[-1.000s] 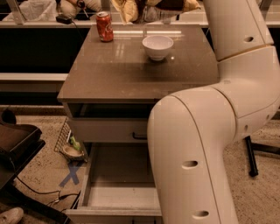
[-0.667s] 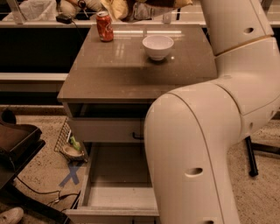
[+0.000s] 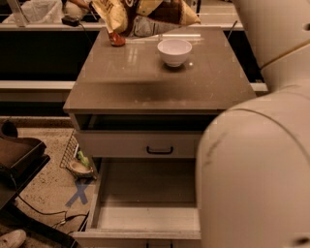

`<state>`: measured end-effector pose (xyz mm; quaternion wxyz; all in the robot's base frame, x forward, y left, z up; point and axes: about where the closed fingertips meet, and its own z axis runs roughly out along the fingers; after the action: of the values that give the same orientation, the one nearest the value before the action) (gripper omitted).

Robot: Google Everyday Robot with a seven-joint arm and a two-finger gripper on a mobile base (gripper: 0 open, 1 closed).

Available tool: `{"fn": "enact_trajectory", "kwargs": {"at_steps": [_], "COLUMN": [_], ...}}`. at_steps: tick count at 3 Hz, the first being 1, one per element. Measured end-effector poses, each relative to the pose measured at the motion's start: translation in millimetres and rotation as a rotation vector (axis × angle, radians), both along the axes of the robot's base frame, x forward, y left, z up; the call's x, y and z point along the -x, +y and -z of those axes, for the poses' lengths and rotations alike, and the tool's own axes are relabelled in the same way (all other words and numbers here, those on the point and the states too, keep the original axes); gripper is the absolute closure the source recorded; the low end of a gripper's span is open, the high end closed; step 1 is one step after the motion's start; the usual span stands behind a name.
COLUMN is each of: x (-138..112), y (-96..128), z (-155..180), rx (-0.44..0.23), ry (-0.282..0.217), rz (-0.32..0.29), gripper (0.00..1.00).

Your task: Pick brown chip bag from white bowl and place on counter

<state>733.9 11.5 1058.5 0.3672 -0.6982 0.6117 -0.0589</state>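
Observation:
The brown chip bag hangs in the air at the top edge of the camera view, above the far side of the counter, left of and behind the white bowl. The bowl stands empty on the counter's far right part. My gripper is at the top edge, mostly hidden by the bag and cut off by the frame; it holds the bag up. My large white arm fills the right side.
An orange-red soda can stands at the counter's far left, mostly hidden behind the bag. Below the counter, the top drawer is slightly open and the bottom drawer is pulled far out. Clutter lies on the floor at left.
The bag has moved to the left, from above the bowl towards the soda can, which it now covers. The bowl has not moved.

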Motion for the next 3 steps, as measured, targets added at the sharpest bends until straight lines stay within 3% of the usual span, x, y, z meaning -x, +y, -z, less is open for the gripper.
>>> {"fn": "enact_trajectory", "kwargs": {"at_steps": [1,2,3], "x": [10.4,13.5,8.8], "y": [23.1,37.3,48.7], "z": [22.2,69.2,108.2], "rx": [-0.038,-0.002,0.035], "ry": [-0.026,-0.018,0.011], "rz": [0.002,0.001,0.051], "gripper": [1.00,1.00,1.00]}}
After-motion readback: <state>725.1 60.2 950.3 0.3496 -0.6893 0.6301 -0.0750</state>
